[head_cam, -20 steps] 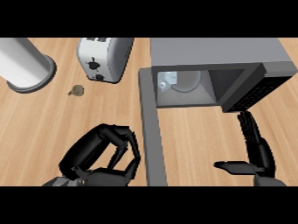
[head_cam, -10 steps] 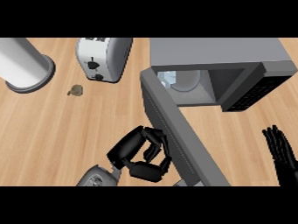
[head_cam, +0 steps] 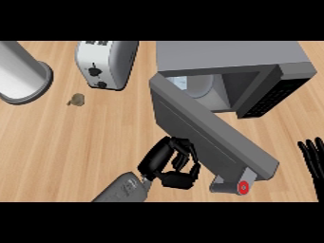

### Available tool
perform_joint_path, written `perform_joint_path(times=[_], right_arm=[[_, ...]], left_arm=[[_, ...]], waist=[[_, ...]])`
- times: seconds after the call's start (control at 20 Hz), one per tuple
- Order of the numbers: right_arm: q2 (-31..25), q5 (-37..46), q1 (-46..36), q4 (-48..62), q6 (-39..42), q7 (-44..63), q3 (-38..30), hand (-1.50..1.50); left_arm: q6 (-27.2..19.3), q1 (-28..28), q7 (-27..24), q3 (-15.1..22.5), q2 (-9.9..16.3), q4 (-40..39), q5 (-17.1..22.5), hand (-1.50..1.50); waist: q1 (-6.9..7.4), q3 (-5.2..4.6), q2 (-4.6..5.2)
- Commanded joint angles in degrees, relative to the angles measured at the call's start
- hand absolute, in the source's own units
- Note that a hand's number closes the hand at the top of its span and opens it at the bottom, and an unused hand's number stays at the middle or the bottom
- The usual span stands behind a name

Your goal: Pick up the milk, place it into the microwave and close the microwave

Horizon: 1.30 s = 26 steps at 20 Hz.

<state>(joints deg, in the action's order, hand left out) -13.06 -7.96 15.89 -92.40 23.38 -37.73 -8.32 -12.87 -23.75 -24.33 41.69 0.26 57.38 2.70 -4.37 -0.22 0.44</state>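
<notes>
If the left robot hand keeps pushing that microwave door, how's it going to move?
The microwave door looks like a stiff grey slab, so it should swing as one piece about its hinge rather than bend. The left robot hand sits against its outer face about midway out from the hinge, which likely makes it turn easily.

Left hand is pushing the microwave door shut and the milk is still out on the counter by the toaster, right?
Not quite. In the head view the left hand is against the microwave door, but the milk sits inside the microwave, not beside the toaster.
</notes>
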Motion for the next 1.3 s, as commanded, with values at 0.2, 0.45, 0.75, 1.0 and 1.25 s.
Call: perform_joint_path(times=[0.2,0.45,0.75,1.0,1.25], right_arm=[[-1.95,-4.37,1.87,-11.12,3.36,6.37,1.23,-1.50],[-2.43,-6.98,1.16,-14.37,4.36,9.65,2.21,-1.50],[-6.48,-8.82,-1.66,-17.08,5.21,13.13,0.02,-1.50],[-9.13,-9.83,-1.04,-18.60,6.44,14.31,-1.74,-1.50],[-9.64,-12.57,-4.61,-17.54,5.94,15.12,-3.23,-1.50]], left_arm=[[-6.76,-8.18,0.79,10.91,-0.24,-6.80,14.04,1.50],[-11.39,-10.75,-2.88,11.31,-0.24,-4.62,20.86,1.50],[-18.15,-14.87,-3.38,10.52,-0.25,-3.28,27.73,1.50],[-24.89,-17.44,-4.48,8.64,-0.26,-3.93,33.02,1.50],[-27.90,-22.25,-3.01,8.15,-0.26,-6.30,37.12,-1.50]], waist=[[-2.58,-0.07,0.59],[-4.51,-0.17,1.06],[-6.03,-0.23,1.51],[-7.87,-0.19,1.55],[-9.21,-0.01,2.49]])
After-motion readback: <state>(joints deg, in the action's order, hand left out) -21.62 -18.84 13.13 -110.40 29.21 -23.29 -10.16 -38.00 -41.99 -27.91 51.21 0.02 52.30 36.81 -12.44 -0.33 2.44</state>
